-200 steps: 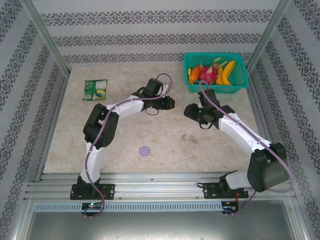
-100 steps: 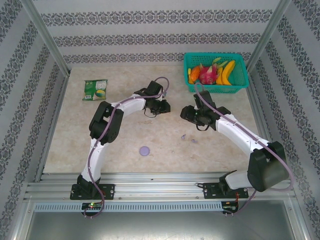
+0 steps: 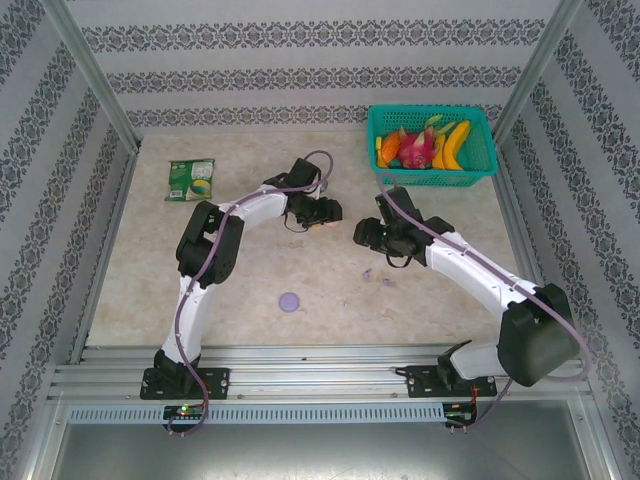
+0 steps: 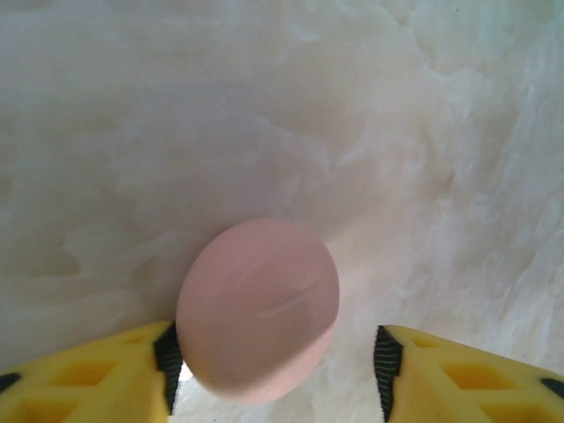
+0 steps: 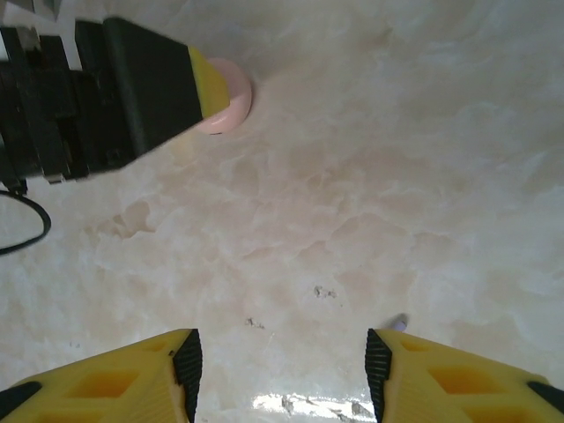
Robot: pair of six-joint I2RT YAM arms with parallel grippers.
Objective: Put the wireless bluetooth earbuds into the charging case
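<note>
straddling the pink case [image 4: 257,308], left jaws stand apart; right jaws gape over the table [image 5: 397,132].

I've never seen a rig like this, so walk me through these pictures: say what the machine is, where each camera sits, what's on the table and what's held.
These are two robot arms bolted at the near edge of a table. The overhead picture looks down from behind them, with the left arm and the right arm. The other two pictures come from cameras on the wrists. The yellow prongs at the bottom are each gripper's fingers.

On the table lie a purple case, two tiny purple earbuds, a green bag and a basket of fruit.

The left gripper stands open around a pink case and is not clamped on it. The right gripper is open and empty.
</note>
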